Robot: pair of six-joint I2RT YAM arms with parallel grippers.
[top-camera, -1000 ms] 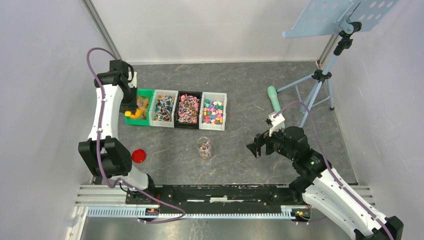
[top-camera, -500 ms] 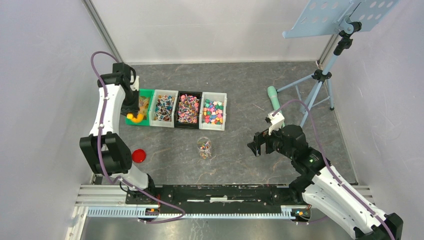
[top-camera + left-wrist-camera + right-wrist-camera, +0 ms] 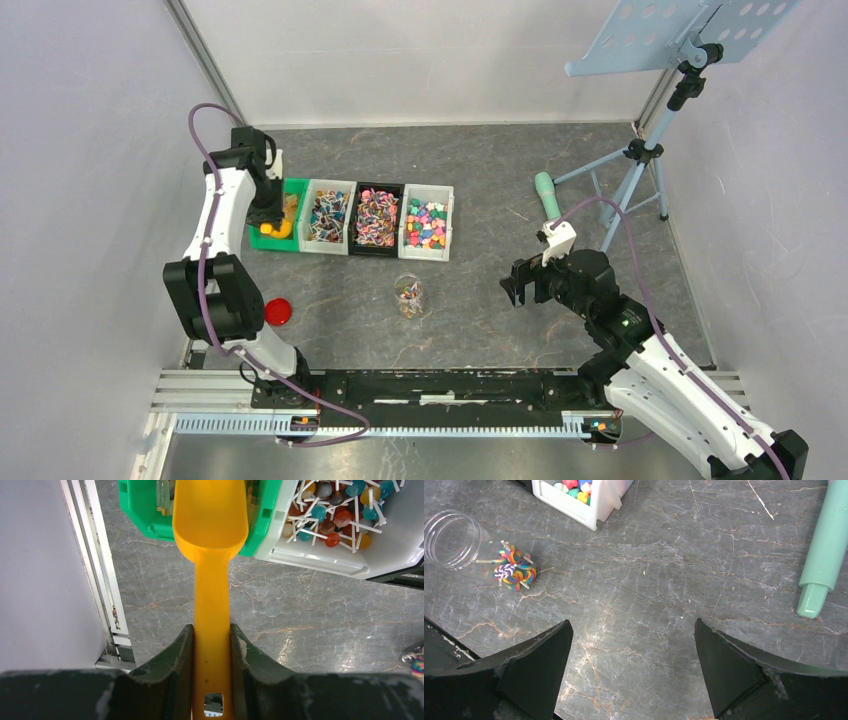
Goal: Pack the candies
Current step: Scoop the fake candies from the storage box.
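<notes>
Far left, green bin (image 3: 258,240): left gripper (image 3: 212,635) clenched on orange scoop (image 3: 210,510), bowl newly shifted right over the rim. Scooping candies (image 3: 427,222) likely next; right gripper (image 3: 633,625) gaping, empty.

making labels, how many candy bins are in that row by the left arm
4, side by side: green bin leftmost, then white lollipop bin, black bin, right-end white bin. None looks hidden.
</notes>
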